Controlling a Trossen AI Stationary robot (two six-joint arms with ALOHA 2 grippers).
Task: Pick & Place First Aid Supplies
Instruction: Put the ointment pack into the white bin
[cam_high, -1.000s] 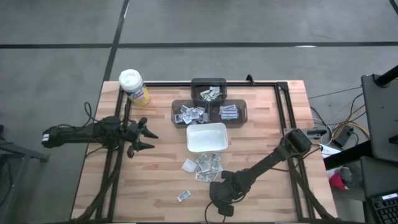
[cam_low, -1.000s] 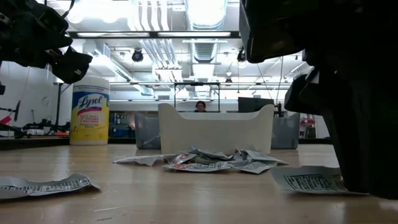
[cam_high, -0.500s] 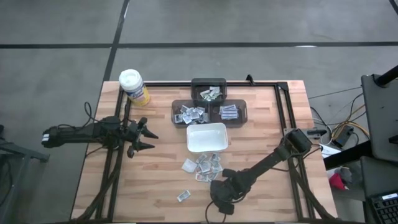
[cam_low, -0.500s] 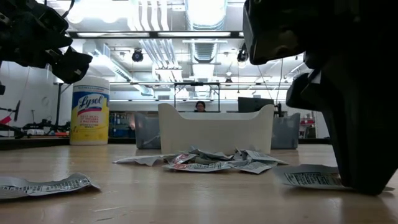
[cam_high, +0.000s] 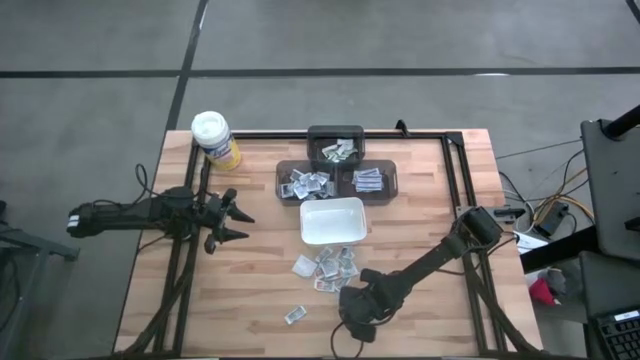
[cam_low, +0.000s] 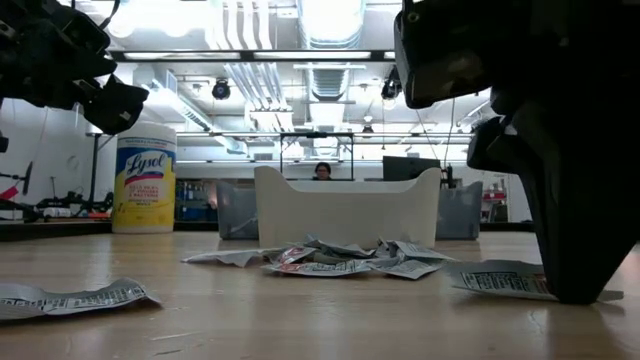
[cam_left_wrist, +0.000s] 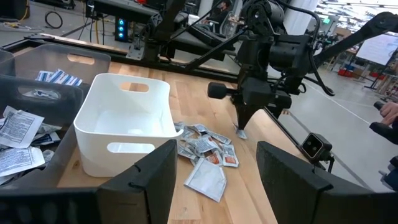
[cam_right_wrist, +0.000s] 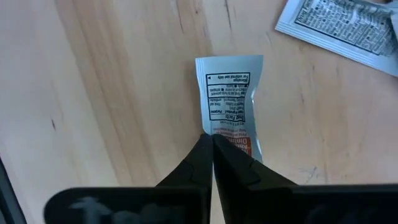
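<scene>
The first aid supplies are small flat white-grey packets. A heap of them (cam_high: 327, 268) lies on the wooden table in front of the white dish (cam_high: 333, 221), and one (cam_high: 294, 315) lies alone near the front edge. My right gripper (cam_high: 352, 306) points down near the front edge, shut on a single packet (cam_right_wrist: 229, 99); the low view shows this packet (cam_low: 498, 282) beside the fingertips. My left gripper (cam_high: 240, 224) hovers open at the table's left, holding nothing. My right gripper pinches the packet between its two fingertips at the red-printed end (cam_right_wrist: 236, 142), toward one long edge. The fingers come from above, pointing down. The packet lies flat on the table, its other end (cam_right_wrist: 229, 65) reaching away from the fingers.
Three dark bins (cam_high: 337, 172) holding sorted packets stand behind the white dish. A yellow canister with a white lid (cam_high: 214, 138) stands at the far left corner. Another packet (cam_right_wrist: 339, 28) lies close to the held one. A person (cam_low: 322, 171) sits far behind the table.
My right gripper has stayed in place and shut its fingers on the packet on the table. In the low view the packet has slid slightly along the table with the closing fingers.
</scene>
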